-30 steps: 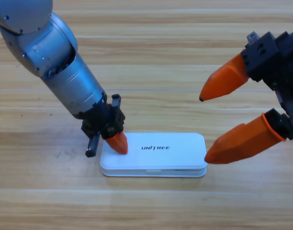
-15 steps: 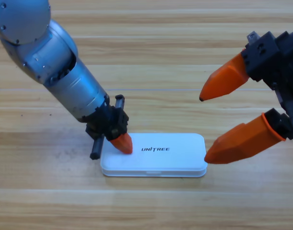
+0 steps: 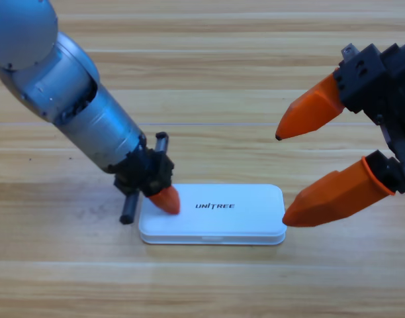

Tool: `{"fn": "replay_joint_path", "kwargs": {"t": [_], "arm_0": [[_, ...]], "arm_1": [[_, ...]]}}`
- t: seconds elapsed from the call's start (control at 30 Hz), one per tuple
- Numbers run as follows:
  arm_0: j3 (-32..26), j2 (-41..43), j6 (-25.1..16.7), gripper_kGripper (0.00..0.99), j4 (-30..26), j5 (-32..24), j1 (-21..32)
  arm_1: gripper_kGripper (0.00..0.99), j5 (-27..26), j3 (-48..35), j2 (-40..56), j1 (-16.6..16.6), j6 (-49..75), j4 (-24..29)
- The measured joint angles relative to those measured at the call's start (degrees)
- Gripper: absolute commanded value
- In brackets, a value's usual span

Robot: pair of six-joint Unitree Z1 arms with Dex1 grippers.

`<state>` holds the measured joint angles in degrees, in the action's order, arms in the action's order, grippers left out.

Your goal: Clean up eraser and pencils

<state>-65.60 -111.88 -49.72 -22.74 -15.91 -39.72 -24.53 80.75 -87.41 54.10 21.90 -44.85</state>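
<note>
Closed white Unitree case (image 3: pixel 212 214) lay mid-table, left gripper (image 3: pixel 165 199) pressed on its left end — jaw gap hidden, right gripper (image 3: pixel 292 177) parked wide open beside its right edge.

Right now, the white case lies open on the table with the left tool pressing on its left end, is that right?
Not quite: the white case is closed, lid down with its lettering on top, as the high view shows. The left tool does rest on its left end, on the table.
</note>
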Motion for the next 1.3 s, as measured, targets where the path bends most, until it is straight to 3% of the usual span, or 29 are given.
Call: {"fn": "replay_joint_path", "kwargs": {"t": [0.13,0.27,0.37,0.6,0.63,0.7,0.73,0.9,1.3], "arm_0": [[-3.5,2.0,2.0,0.0,-9.3,0.4,-0.2],[-14.1,7.5,3.4,0.0,-22.8,0.1,-0.4],[-18.4,13.4,4.4,0.0,-29.9,-1.0,-0.5],[-19.5,25.2,6.0,0.0,-35.3,-1.7,-0.8],[-19.2,25.7,6.1,0.107,-35.5,-1.7,-0.8],[-18.0,26.2,6.1,0.865,-35.7,-2.0,-0.8],[-17.3,26.3,6.1,0.98,-35.7,-2.3,-0.8],[-14.4,26.8,6.0,0.99,-35.7,-2.6,-0.8],[-13.9,27.2,6.0,0.99,-35.2,-2.7,-0.8]], "arm_1": [[0.989,0.0,0.0,0.0,0.0,0.0,0.0],[0.989,0.0,0.0,0.0,0.0,0.0,0.0],[0.989,0.0,0.0,0.0,0.0,0.0,0.0],[0.989,0.0,0.0,0.0,0.0,0.0,0.0],[0.989,0.0,0.0,0.0,0.0,0.0,0.0],[0.989,0.0,0.0,0.0,0.0,0.0,0.0],[0.989,0.0,0.0,0.0,0.0,0.0,0.0],[0.989,0.0,0.0,0.0,0.0,0.0,0.0],[0.989,0.0,0.0,0.0,0.0,0.0,0.0]]}}
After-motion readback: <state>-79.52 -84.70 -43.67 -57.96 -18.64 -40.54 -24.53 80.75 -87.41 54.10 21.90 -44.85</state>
